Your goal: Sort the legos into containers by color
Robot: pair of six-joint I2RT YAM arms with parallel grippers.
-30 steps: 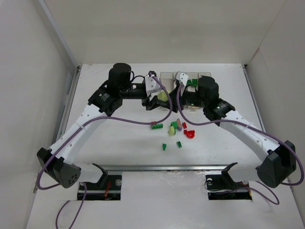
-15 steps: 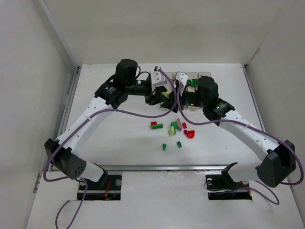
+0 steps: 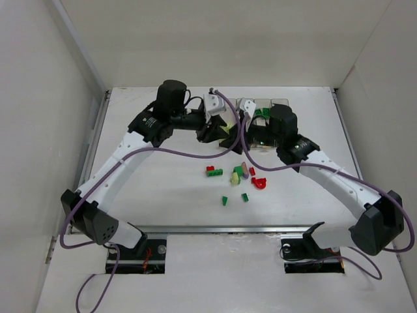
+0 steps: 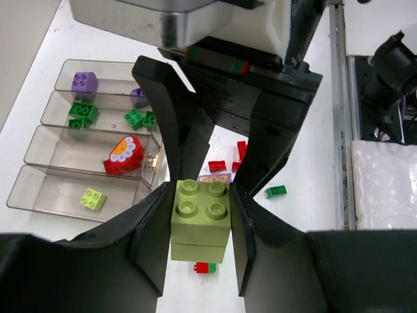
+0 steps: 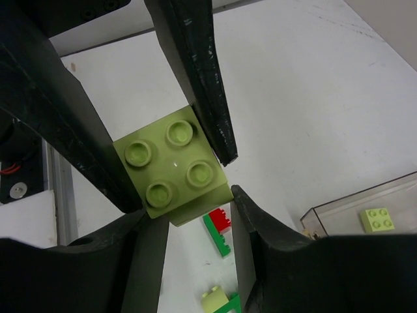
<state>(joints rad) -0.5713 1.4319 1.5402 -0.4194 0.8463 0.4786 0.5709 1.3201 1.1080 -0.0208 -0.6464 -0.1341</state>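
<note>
A yellow-green clump of two stacked legos [image 4: 200, 218] hangs in the air in front of the containers [image 3: 277, 104]. Both grippers grip it from opposite sides. My left gripper [image 4: 199, 235] is shut on its sides. My right gripper [image 5: 189, 205] is shut on the lower brick of the same clump [image 5: 172, 169]. In the top view the two grippers meet at the clump [image 3: 226, 130]. The clear containers [image 4: 39, 189] hold a purple brick [image 4: 85, 83], green bricks [image 4: 83, 112], a red piece [image 4: 124, 155] and a yellow-green brick [image 4: 93, 199].
Loose legos lie on the table below the grippers: a red-and-green clump [image 3: 214, 171], small green bricks [image 3: 224, 200], a red piece [image 3: 259, 183] and a mixed group [image 3: 240, 173]. White walls close in the table on three sides.
My left gripper has closed on the yellow-green clump. The right arm has stayed put with the clump.
</note>
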